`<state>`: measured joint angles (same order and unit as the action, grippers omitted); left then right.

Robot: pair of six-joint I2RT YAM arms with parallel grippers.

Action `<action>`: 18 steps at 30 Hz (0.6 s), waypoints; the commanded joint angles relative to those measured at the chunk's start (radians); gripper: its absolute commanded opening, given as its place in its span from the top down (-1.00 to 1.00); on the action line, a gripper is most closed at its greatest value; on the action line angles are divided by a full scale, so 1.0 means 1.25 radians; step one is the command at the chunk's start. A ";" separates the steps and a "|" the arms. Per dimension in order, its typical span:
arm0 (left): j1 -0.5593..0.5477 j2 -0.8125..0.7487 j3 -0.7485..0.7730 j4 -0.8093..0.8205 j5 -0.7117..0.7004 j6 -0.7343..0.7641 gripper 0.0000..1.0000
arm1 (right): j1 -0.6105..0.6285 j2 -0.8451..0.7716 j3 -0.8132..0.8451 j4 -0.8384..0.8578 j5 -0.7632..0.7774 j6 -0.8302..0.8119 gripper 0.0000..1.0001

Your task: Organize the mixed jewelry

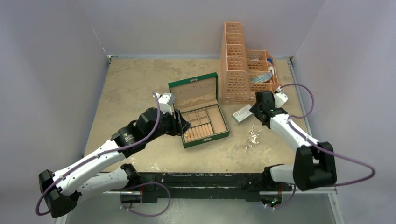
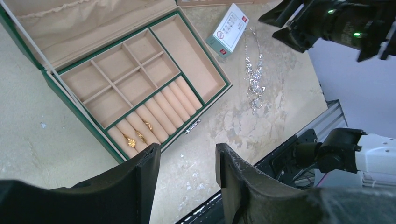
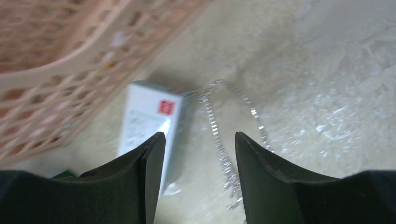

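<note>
**Rings slotted, necklace next: right tool over the chain**

Top view: my left tool [image 1: 180, 122] sits at the left edge of the open green jewelry box [image 1: 205, 140], fingers apart, nothing in them. My right tool [image 1: 253, 112] hangs beside the white card box [image 1: 243, 113], just in front of the peach lattice rack [image 1: 236, 70]. I can't read its opening from here. The silver necklace [image 1: 253, 136] lies loose on the bench [image 1: 135, 84], right of the jewelry box and apart from it.

Left wrist view: the left tool [image 2: 187, 154] is open and empty above the box's front-left corner. The gold rings [image 2: 135, 137] are seated in the ring rolls at the left end of the front row. They look like three, but they're tiny. The other compartments are bare. The necklace [image 2: 254, 84] stretches from the card box [image 2: 229, 30] toward the near edge.

Right wrist view: the right tool [image 3: 198, 140] is open, empty and hovering. The chain [image 3: 212, 126] runs on the bench right below the gap between the fingers. Its top end is by the card box corner; I can't tell if they touch.

Judgement: the step in hand is picking up the necklace with the right tool. Next I need to go straight down, pinch low on one strand clear of the card box, then carry it to a free compartment.
</note>
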<state>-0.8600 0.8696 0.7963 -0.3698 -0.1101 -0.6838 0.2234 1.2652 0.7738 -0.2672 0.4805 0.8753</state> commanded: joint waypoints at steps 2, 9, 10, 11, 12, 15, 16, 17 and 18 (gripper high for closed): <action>-0.003 -0.017 -0.004 0.076 0.026 0.026 0.07 | -0.092 0.078 -0.027 0.049 -0.076 -0.088 -0.18; -0.003 -0.032 -0.007 0.068 -0.008 0.037 0.07 | -0.111 0.127 0.008 0.014 -0.040 -0.082 -0.16; -0.003 -0.032 -0.008 0.068 -0.011 0.035 0.07 | -0.117 0.138 0.014 0.008 -0.038 -0.077 -0.16; -0.003 -0.032 -0.011 0.069 -0.016 0.035 0.07 | -0.126 0.150 0.020 0.000 -0.038 -0.069 -0.14; -0.003 -0.031 -0.011 0.068 -0.018 0.035 0.07 | -0.136 0.159 0.025 -0.010 -0.040 -0.062 -0.10; -0.003 -0.032 -0.002 0.052 -0.032 0.035 0.07 | -0.155 0.173 0.030 -0.007 -0.059 -0.060 -0.02; -0.003 -0.033 0.000 0.046 -0.038 0.037 0.07 | -0.157 0.176 0.029 -0.003 -0.065 -0.063 -0.01; -0.003 -0.035 0.002 0.041 -0.043 0.038 0.07 | -0.157 0.182 0.027 0.002 -0.074 -0.068 0.00; -0.003 -0.037 0.003 0.038 -0.047 0.037 0.07 | -0.157 0.189 0.025 0.007 -0.083 -0.073 0.00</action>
<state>-0.8600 0.8429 0.7872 -0.3378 -0.1276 -0.6601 0.0357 1.4895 0.7761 -0.2531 0.3992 0.7933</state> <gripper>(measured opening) 0.466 0.505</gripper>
